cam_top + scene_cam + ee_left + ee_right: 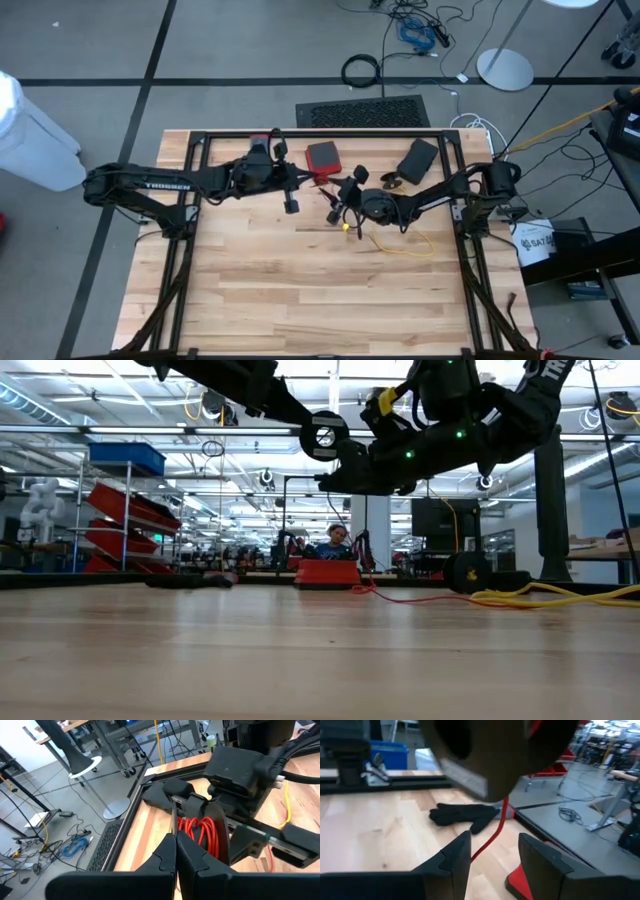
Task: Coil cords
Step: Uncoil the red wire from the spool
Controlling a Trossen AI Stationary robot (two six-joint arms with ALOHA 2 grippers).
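The left gripper (291, 205) hangs above the far middle of the light wooden table (300, 300) with its two dark fingers (172, 857) pinched on the rim of a dark spool with a coiled red cord (200, 831) on it. The right gripper (335, 205) is beside it, close to the table's centre, and its fingers (455, 857) are spread apart with a thin red cord (492, 832) running between them, not pinched. The long thin yellow cord (405, 245) lies loose on the wood under the right arm, and a black glove (465, 815) rests flat on the table farther off.
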